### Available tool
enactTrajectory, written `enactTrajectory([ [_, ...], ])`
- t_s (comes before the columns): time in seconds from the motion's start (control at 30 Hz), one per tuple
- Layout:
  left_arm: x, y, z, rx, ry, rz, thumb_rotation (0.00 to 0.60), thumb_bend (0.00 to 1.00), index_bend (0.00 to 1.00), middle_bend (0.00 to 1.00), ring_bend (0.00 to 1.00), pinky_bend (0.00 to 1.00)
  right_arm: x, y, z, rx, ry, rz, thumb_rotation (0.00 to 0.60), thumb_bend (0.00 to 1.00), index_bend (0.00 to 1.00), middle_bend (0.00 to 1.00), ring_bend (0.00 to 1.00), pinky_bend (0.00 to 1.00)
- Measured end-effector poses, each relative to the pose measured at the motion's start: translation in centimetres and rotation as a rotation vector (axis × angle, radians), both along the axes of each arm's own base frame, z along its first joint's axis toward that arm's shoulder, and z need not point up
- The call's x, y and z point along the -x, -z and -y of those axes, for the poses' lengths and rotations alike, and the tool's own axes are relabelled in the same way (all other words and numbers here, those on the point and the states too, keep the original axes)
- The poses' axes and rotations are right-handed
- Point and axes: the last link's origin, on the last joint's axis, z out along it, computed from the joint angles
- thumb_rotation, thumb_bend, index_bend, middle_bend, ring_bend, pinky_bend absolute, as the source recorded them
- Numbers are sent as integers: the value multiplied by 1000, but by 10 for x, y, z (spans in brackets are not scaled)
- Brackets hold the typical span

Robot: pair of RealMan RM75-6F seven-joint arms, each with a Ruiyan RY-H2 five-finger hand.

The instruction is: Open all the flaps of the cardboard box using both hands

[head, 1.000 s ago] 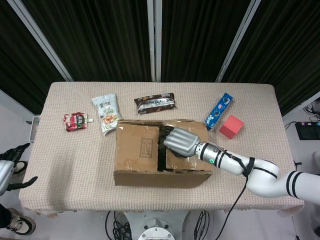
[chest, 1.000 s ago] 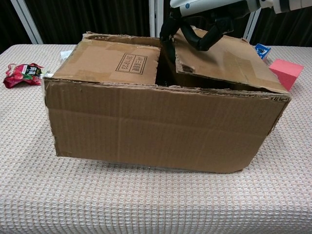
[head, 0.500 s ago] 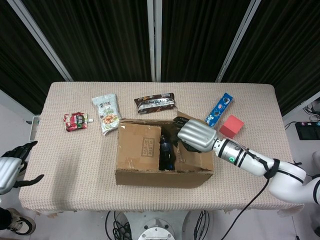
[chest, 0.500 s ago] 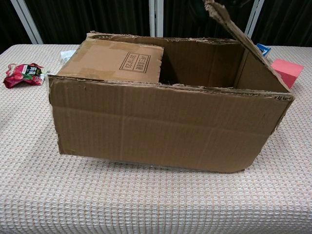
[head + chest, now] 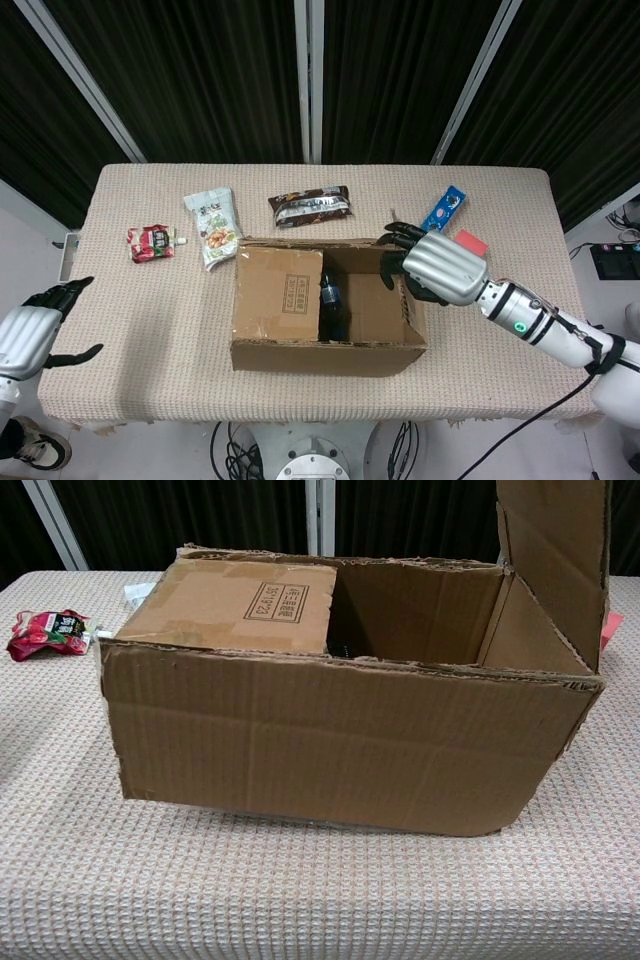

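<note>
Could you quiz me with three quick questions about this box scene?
1. True or false: the left flap of the brown cardboard box lies flat, closed.
2. Which hand is at the raised right flap: A) the left hand, B) the right hand?
3. Fill in: inside the box lies a dark ____.

Key: 1 true; 2 B; 3 bottle. The left hand hovers open off the beige tablecloth's left edge, touching nothing.

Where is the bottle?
In the head view, the bottle lies inside the cardboard box, near its middle, just right of the closed flap.
</note>
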Motion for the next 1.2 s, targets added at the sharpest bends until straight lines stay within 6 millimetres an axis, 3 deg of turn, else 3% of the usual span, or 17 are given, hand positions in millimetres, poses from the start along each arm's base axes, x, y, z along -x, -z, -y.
enactTrajectory([
  [0.57, -23, 12, -10, 42, 34, -20, 425, 163, 71, 145, 180, 319, 56, -42, -29, 87, 35, 97, 600, 1000, 492, 402, 155, 103],
  [1.03, -38, 19, -13, 69, 54, -27, 426, 163, 72, 145, 181, 320, 119, -83, -52, 169, 159, 158, 600, 1000, 478, 401, 154, 103],
  [1.13, -40, 19, -14, 68, 58, -29, 424, 163, 72, 145, 181, 320, 126, -94, -56, 210, 173, 210, 600, 1000, 425, 370, 141, 101],
  [1.2, -41, 19, -14, 63, 63, -29, 426, 163, 72, 145, 181, 320, 130, -99, -58, 238, 178, 240, 600, 1000, 281, 285, 74, 78],
])
